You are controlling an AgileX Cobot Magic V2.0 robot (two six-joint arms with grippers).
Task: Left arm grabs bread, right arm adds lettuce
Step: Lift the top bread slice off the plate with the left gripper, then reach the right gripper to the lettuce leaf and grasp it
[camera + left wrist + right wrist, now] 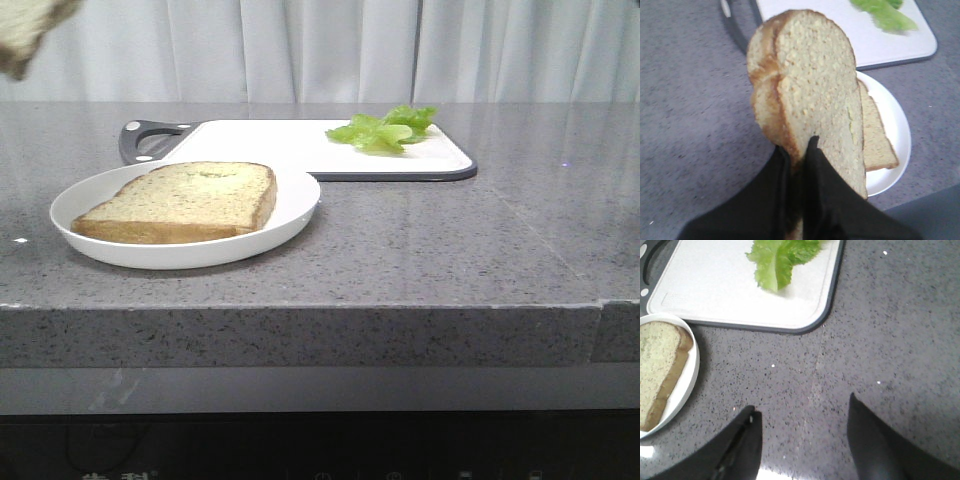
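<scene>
My left gripper (799,145) is shut on a bread slice (807,95) and holds it edge-up high above the counter; a corner of that slice shows at the top left of the front view (28,30). A second bread slice (185,200) lies flat on the white plate (295,215), also seen in the left wrist view (875,135) and right wrist view (657,365). The green lettuce (385,129) lies on the white cutting board (270,145); it shows in the right wrist view (780,257). My right gripper (802,407) is open and empty above bare counter, short of the board.
The cutting board (730,295) has a dark rim and a grey handle (145,140) at its left end. The plate (690,370) sits in front of the board's left part. The grey speckled counter ends at a front edge (300,310). White curtains hang behind.
</scene>
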